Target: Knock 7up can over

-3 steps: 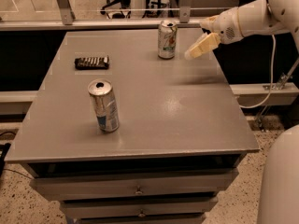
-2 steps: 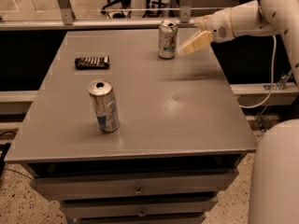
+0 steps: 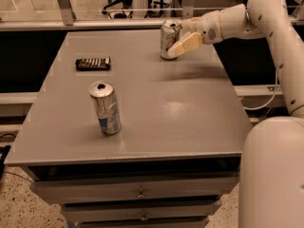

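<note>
The 7up can [image 3: 168, 40], white and green with a silver top, stands at the far edge of the grey table [image 3: 161, 103], upright. My gripper [image 3: 183, 41] reaches in from the right on the white arm, and its cream finger [image 3: 186, 45] touches the can's right side.
A slimmer silver can with a blue label [image 3: 105, 108] stands upright at the front left. A dark flat packet [image 3: 93, 63] lies at the back left. Drawers sit below the table's front edge. My white base [image 3: 273, 175] is at the table's right.
My gripper has moved left from beside the can until it touches the can's right side. The can still stands upright.
</note>
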Action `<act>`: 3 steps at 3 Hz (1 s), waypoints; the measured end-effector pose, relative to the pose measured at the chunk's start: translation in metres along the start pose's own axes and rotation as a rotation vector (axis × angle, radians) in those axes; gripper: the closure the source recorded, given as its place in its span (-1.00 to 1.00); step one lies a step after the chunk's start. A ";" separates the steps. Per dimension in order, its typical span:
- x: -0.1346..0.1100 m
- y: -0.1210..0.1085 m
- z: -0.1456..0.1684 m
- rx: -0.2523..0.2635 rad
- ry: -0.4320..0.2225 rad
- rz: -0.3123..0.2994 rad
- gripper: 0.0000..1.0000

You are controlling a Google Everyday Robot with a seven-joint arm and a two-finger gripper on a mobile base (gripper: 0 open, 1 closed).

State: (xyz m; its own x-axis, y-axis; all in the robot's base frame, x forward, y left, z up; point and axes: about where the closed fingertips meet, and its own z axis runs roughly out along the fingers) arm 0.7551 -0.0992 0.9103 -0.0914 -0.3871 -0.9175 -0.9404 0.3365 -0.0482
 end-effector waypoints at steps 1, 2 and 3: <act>-0.002 0.010 0.015 -0.050 -0.001 -0.014 -1.00; -0.006 0.020 0.018 -0.102 -0.025 -0.029 -1.00; -0.013 0.033 0.006 -0.150 -0.063 -0.056 -1.00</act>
State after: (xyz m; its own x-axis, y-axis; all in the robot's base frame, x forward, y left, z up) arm 0.7268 -0.0780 0.9184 -0.0213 -0.3453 -0.9383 -0.9822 0.1822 -0.0448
